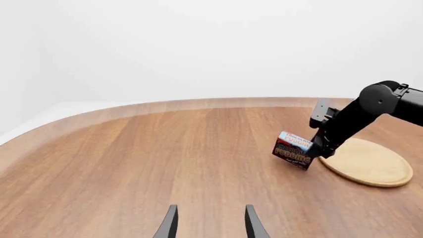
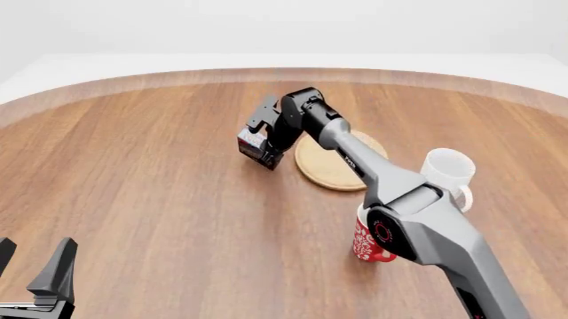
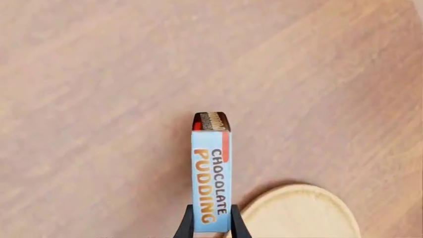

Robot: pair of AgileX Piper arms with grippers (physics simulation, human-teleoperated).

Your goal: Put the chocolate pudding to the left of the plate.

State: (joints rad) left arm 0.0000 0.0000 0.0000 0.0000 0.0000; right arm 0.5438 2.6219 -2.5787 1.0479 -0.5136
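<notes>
Front view shows the right gripper [image 2: 266, 147] reaching out from the right arm [image 2: 404, 199] and closed on the chocolate pudding [image 2: 255, 147], which sits at about the plate's [image 2: 330, 169] nine o'clock, just beside the rim. The box appears tilted, its lower corner close to the table [image 2: 159, 186]; whether it touches the wood cannot be told.

From the left wrist view, the pudding [image 1: 292, 149] leans, its light blue band uppermost and its long axis running slantwise rather than level with the table, with the plate [image 1: 370, 163] just beyond it at three o'clock. The right gripper [image 1: 316, 148] clamps it from the plate side.

Right wrist view looks straight along the box [image 3: 211, 173]: the narrow blue face with "CHOCOLATE PUDDING" runs away from the camera, long axis in line with the fingers [image 3: 187, 225], the dark brown end pointing outward toward twelve o'clock. The two fingers pinch the near end tightly. The plate [image 3: 297, 213] lies close at the box's four o'clock.

The left gripper [image 2: 31, 279] rests low at seven o'clock of the table, well apart from everything, jaws spread and holding nothing; its fingers [image 1: 169, 225] show a clear gap.

A red patterned mug [image 2: 366, 242] stands at the plate's five o'clock, partly behind the arm, and a white mug [image 2: 448, 173] at its three o'clock.
</notes>
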